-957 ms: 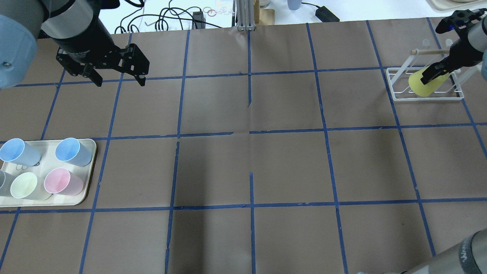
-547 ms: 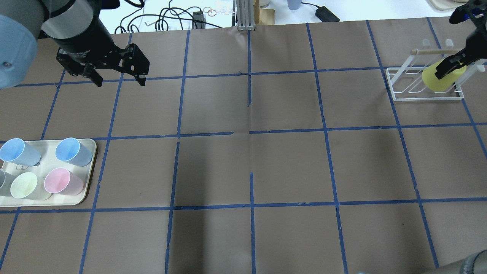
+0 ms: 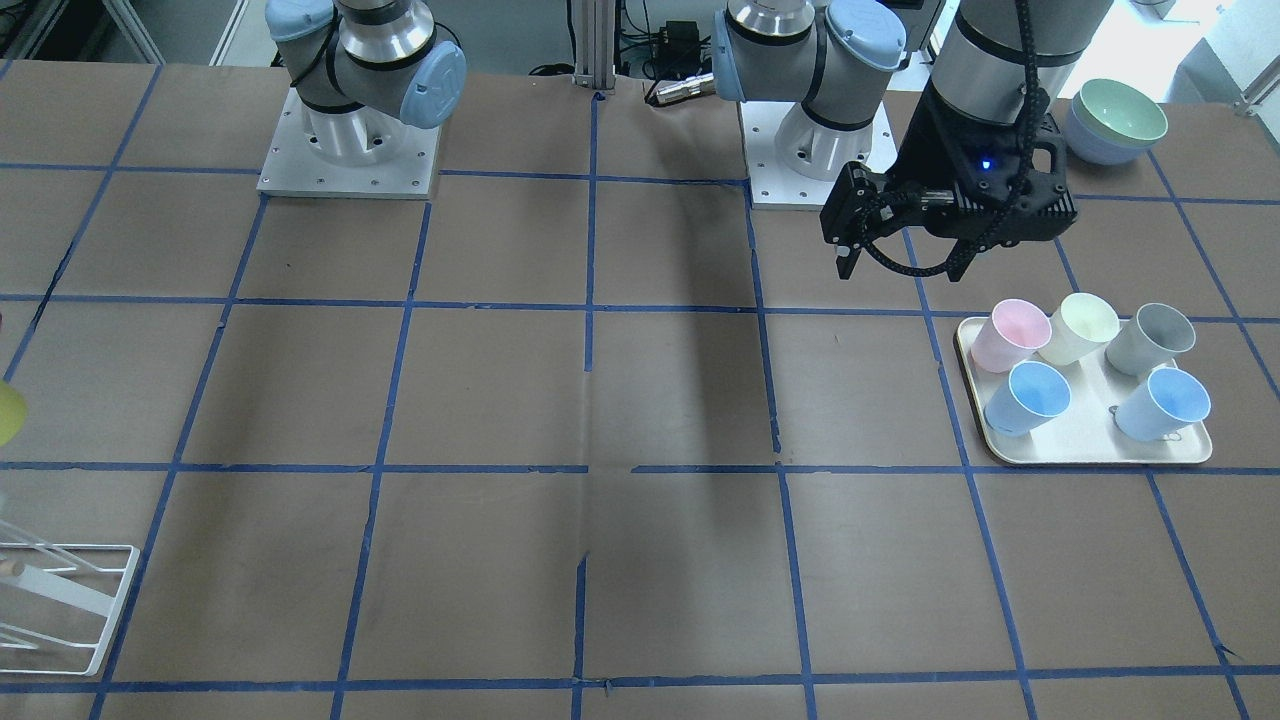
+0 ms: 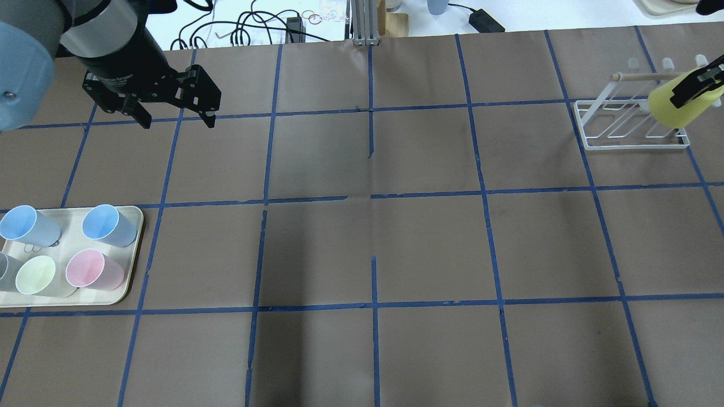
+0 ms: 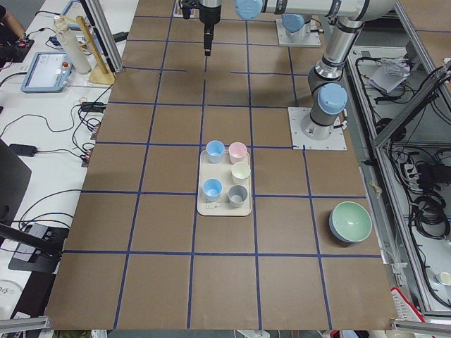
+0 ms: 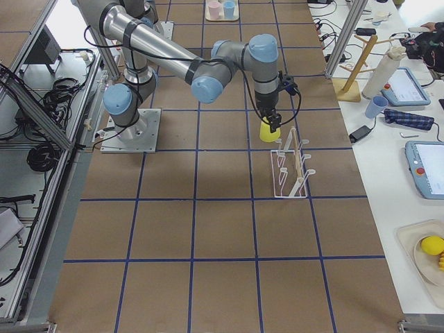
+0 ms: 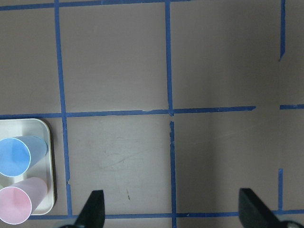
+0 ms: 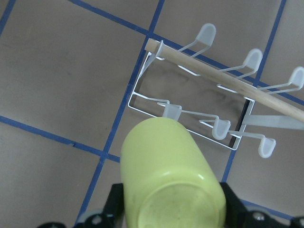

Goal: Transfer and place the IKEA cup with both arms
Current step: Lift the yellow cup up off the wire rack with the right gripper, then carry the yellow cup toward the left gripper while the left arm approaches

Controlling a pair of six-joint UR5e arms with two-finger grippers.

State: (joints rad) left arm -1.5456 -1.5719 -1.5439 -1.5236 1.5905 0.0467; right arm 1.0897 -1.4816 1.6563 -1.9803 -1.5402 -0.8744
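Observation:
The bright yellow IKEA cup (image 4: pixel 673 107) is held tilted in my right gripper (image 4: pixel 689 93), which is shut on it, above the right end of the white wire rack (image 4: pixel 628 129). In the right wrist view the cup (image 8: pixel 166 171) points bottom towards the camera, with the rack's pegs (image 8: pixel 190 102) below and beyond it. The exterior right view shows the cup (image 6: pixel 269 130) just off the rack's far end (image 6: pixel 291 170). My left gripper (image 4: pixel 176 120) hangs open and empty over the far left of the table, and also shows in the front view (image 3: pixel 900 268).
A cream tray (image 4: pixel 121 293) at the left edge holds several pastel cups: two light blue, a pink, a pale cream-yellow and a grey one (image 3: pixel 1150 338). Stacked bowls (image 3: pixel 1115 120) stand beside the left arm's base. Cables and clutter lie beyond the table's far edge.
My right gripper has carried the yellow cup rightward and a little farther away, from over the rack's middle to its right end. The left gripper has barely moved.

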